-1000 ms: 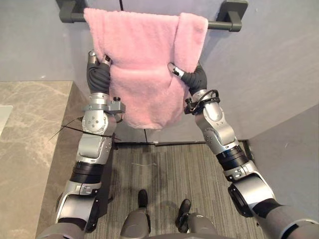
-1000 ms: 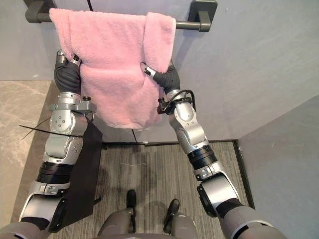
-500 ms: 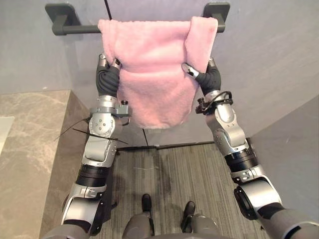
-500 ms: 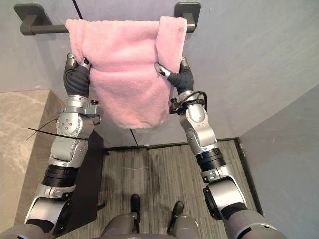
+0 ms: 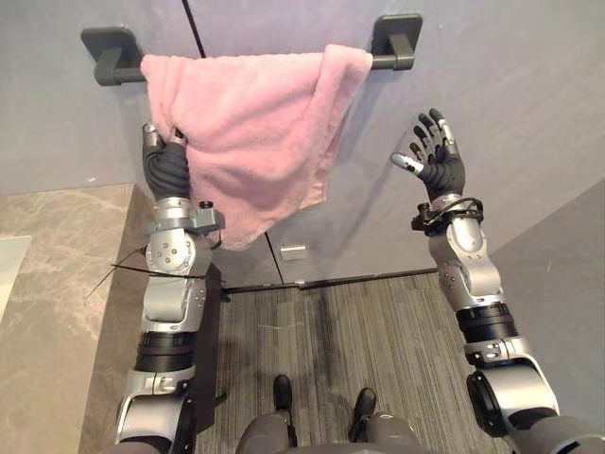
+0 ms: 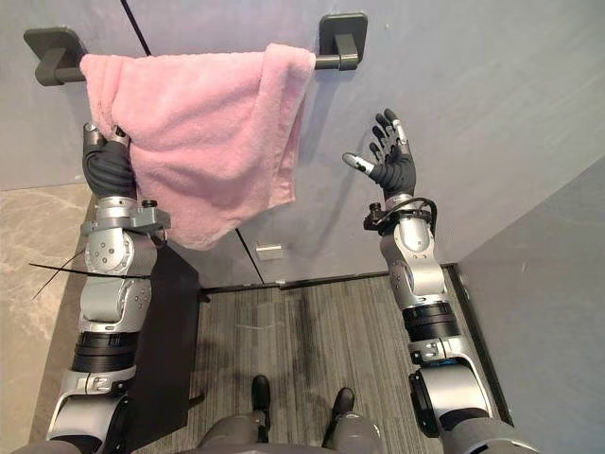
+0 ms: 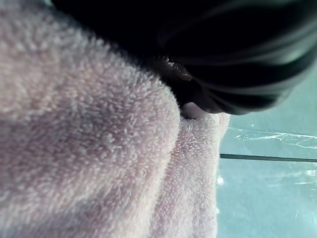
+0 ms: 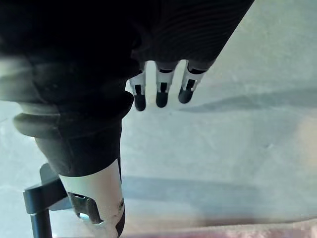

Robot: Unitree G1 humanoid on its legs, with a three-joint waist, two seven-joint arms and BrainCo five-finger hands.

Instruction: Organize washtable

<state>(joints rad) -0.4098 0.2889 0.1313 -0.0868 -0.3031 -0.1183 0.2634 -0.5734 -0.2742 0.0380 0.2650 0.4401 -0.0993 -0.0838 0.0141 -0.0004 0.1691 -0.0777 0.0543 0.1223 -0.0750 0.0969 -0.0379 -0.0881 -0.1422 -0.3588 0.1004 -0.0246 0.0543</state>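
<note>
A pink towel (image 5: 250, 123) hangs over a dark grey towel bar (image 5: 386, 61) on the wall, bunched toward the bar's left and sagging to a low corner. My left hand (image 5: 163, 159) is at the towel's lower left edge, fingers curled into the cloth; the left wrist view has the pink towel (image 7: 89, 148) pressed right against it. My right hand (image 5: 437, 161) is raised to the right of the towel, well apart from it, open with fingers spread and nothing in it. Its straight fingers (image 8: 161, 91) face bare wall.
A marble counter (image 5: 47, 284) runs along the left, its dark side panel (image 5: 210, 322) beside my left arm. Striped grey flooring (image 5: 331, 331) lies below. A small white plate (image 5: 293, 252) sits low on the wall. A grey side wall (image 5: 567, 274) closes the right.
My right hand let go of the towel's right side, opened and swung away to the right. The freed towel now hangs slanted. The left hand keeps its hold. The camera has shifted.
</note>
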